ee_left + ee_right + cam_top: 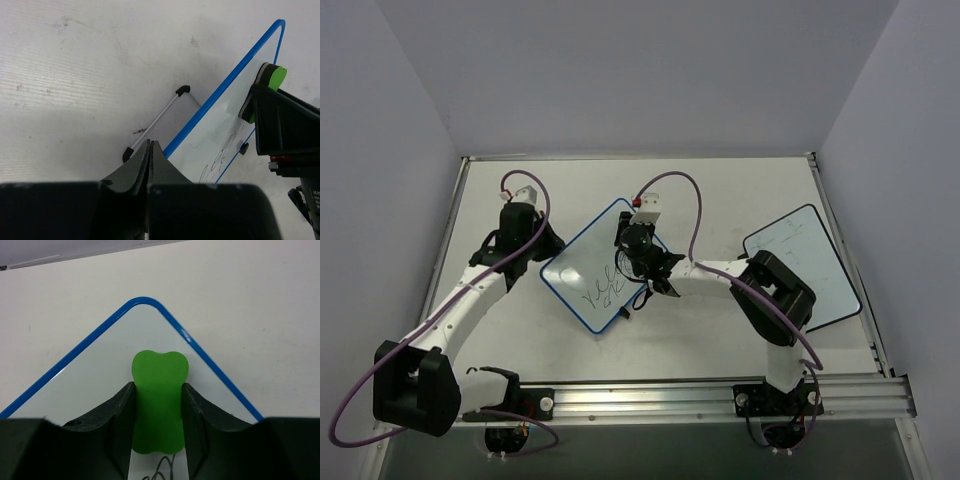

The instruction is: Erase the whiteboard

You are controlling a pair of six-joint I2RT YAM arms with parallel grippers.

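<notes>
The whiteboard (582,270) has a thin blue frame and lies at an angle mid-table, with dark handwriting (602,288) on its near part. My right gripper (636,246) is over the board's far corner, shut on a green eraser (157,400) that rests on the white face (95,375). Scribble shows just in front of the eraser (161,471). My left gripper (544,254) is shut and empty, its tips (150,145) right at the board's blue left edge (220,97). The left wrist view also shows the eraser (274,77).
A black-framed white board (802,265) with faint scribbles lies at the right, beside the right arm's elbow. A thin white rod with black end caps (157,120) lies on the table by the whiteboard's left edge. A metal rail (720,398) runs along the near edge.
</notes>
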